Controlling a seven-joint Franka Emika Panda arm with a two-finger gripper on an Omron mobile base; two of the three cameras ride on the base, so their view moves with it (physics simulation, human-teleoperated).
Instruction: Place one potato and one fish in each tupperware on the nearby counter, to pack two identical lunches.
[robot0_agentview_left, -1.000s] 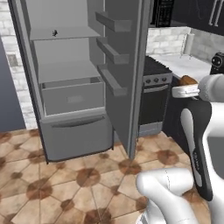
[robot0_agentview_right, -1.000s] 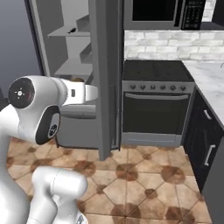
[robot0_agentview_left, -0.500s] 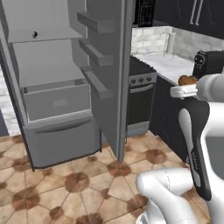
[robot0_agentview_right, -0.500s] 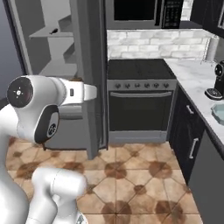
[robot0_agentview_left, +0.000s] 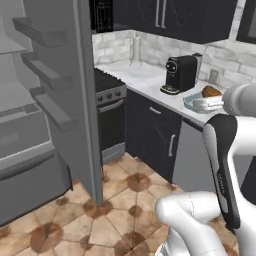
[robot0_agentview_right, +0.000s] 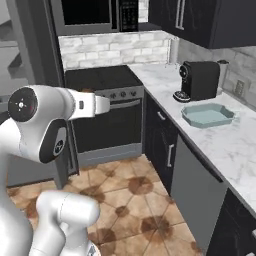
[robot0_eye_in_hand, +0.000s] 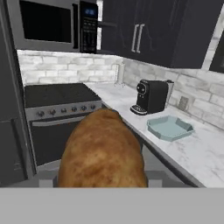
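Potato (robot0_eye_in_hand: 103, 151): russet, rough speckled skin, oblong; sits between the fingers at 6 o'clock in the hand view, held. Tupperware (robot0_agentview_right: 207, 114): shallow pale blue-green octagonal tray, sloped walls, smooth, lying on the marbled white-grey stone surface (robot0_agentview_right: 235, 145), just beside the boxy black coffee machine (robot0_agentview_right: 199, 80), at its 5 o'clock.

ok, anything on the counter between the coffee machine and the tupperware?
Nothing: in the right base view, only bare marbled counter separates the coffee machine from the tupperware.
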